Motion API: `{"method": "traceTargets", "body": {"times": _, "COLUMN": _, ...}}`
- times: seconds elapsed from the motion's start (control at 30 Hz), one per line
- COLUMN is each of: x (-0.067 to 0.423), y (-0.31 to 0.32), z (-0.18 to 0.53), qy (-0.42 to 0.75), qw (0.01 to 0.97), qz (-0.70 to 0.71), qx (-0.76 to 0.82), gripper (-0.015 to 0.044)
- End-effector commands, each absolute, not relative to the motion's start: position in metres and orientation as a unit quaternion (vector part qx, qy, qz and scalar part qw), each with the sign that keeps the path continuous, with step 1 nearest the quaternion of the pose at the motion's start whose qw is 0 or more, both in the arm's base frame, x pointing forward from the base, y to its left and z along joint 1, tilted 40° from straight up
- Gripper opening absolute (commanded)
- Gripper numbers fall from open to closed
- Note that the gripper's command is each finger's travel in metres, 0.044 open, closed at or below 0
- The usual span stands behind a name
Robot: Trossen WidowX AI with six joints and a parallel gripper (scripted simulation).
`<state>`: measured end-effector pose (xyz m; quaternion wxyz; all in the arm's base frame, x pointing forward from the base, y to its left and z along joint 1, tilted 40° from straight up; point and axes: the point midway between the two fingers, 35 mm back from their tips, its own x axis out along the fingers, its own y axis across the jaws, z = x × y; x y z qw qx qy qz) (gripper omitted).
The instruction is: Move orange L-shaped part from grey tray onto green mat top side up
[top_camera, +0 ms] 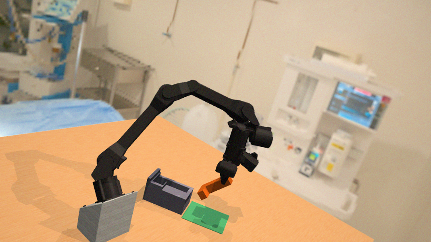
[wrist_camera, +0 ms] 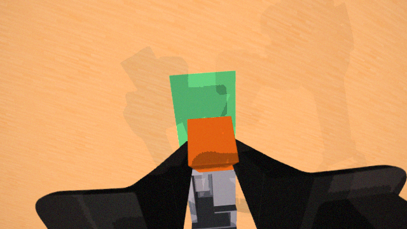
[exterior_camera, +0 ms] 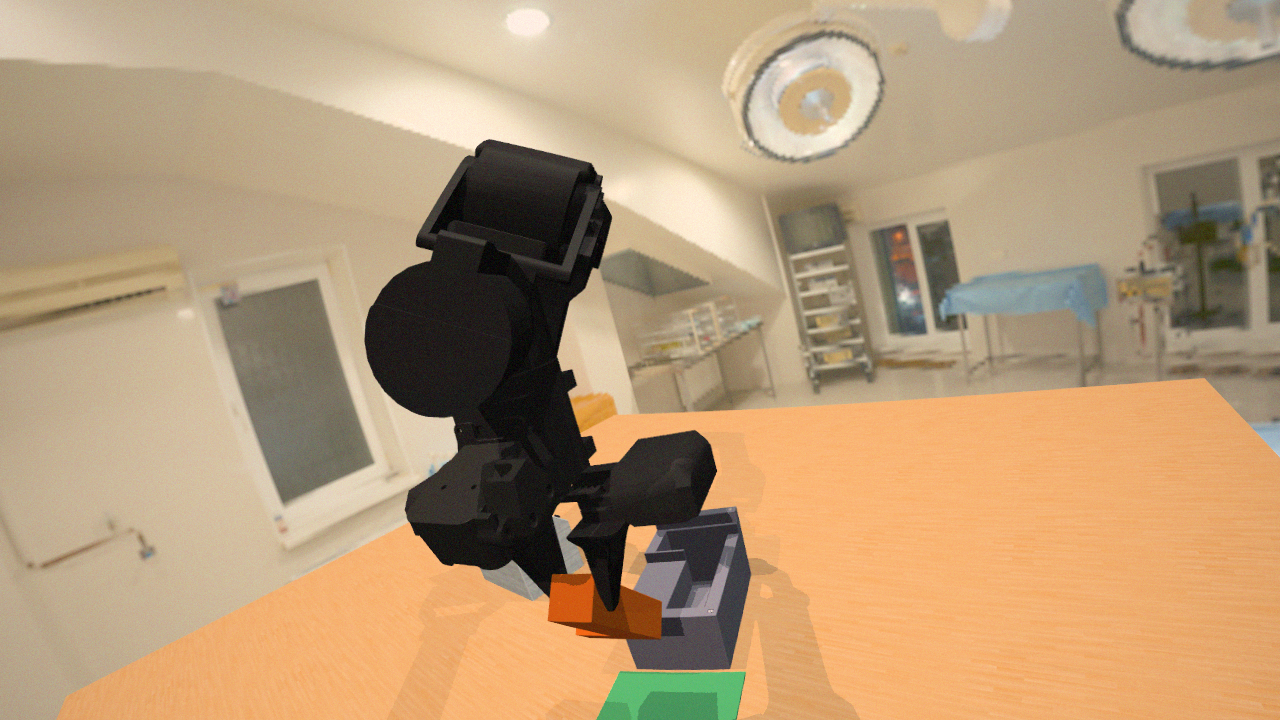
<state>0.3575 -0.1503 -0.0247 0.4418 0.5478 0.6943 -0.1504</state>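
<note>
My gripper (top_camera: 224, 178) (exterior_camera: 606, 598) (wrist_camera: 210, 144) is shut on one end of the orange L-shaped part (top_camera: 211, 188) (exterior_camera: 595, 607) (wrist_camera: 211, 140). The part hangs tilted in the air, its free end lower and pointing toward the grey tray (top_camera: 165, 196) (exterior_camera: 707, 617) (wrist_camera: 222, 191). The tray's pocket is empty. The part is held above the green mat (top_camera: 218, 222) (exterior_camera: 707, 694) (wrist_camera: 197, 98), which lies flat on the table right beside the tray. In the wrist view the part covers the mat's near edge.
The arm's grey metal base block (top_camera: 104, 218) stands on the wooden table (top_camera: 306, 235) left of the tray. The table's right edge is not far beyond the mat.
</note>
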Motion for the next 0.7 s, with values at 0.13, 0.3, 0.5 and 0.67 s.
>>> {"method": "traceTargets", "body": {"times": 0.13, "x": 0.358, "y": -0.144, "z": -0.036, "qy": 0.696, "qw": 0.443, "qz": -0.149, "qx": 0.546, "gripper": 0.0}}
{"method": "traceTargets", "body": {"times": 0.3, "x": 0.358, "y": -0.139, "z": -0.042, "qy": 0.696, "qw": 0.443, "qz": -0.149, "qx": 0.546, "gripper": 0.0}}
{"method": "traceTargets", "body": {"times": 0.5, "x": 0.358, "y": -0.133, "z": -0.05, "qy": 0.696, "qw": 0.443, "qz": -0.149, "qx": 0.546, "gripper": 0.0}}
{"method": "traceTargets", "body": {"times": 0.67, "x": 0.358, "y": -0.128, "z": -0.056, "qy": 0.696, "qw": 0.443, "qz": -0.149, "qx": 0.546, "gripper": 0.0}}
